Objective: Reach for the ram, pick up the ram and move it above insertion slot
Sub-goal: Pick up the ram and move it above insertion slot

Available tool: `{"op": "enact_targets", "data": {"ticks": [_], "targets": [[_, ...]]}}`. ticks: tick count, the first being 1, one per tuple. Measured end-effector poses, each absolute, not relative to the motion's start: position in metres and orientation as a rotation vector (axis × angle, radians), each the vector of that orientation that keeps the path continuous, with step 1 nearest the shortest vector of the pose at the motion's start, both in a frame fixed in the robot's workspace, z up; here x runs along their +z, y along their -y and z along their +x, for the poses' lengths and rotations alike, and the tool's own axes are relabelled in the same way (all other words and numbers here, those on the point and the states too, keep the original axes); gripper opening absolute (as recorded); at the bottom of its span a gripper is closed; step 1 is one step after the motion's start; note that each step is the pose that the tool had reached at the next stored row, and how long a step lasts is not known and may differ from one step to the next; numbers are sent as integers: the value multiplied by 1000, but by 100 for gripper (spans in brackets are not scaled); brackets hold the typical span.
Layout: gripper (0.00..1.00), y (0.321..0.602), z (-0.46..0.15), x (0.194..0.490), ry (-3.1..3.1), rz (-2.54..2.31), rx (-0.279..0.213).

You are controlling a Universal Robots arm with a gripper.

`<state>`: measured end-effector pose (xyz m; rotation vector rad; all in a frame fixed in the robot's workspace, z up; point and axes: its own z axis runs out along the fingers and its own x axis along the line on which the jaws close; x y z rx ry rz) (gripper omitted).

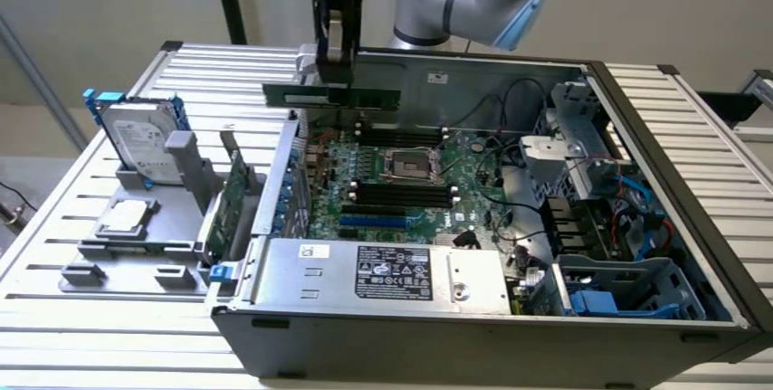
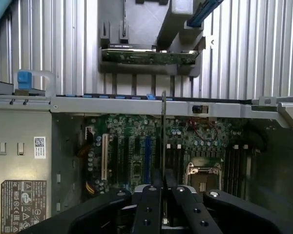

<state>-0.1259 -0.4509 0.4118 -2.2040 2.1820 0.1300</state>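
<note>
Starting beside the open computer case (image 1: 628, 182), we see the hard drive (image 1: 136, 141) parked outside it; over the motherboard (image 1: 399, 182), our gripper (image 1: 332, 69) pinches the ram (image 1: 332, 96) edgewise, lifted for slot alignment.

From where I sit the bench (image 1: 72, 318) looks washed out, its ribbed slats pale under strong light from above. Inside the computer case (image 1: 676, 254) it is dimmer, the motherboard (image 1: 405, 182) shaded by the walls. On the wrist view the fingers (image 2: 149, 204) are dark, the motherboard beyond dim and slightly soft.
</note>
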Motion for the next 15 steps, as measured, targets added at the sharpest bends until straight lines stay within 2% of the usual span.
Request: {"op": "enact_targets", "data": {"ticks": [15], "targets": [[14, 420, -80, 411, -2182, -2205, 129]]}}
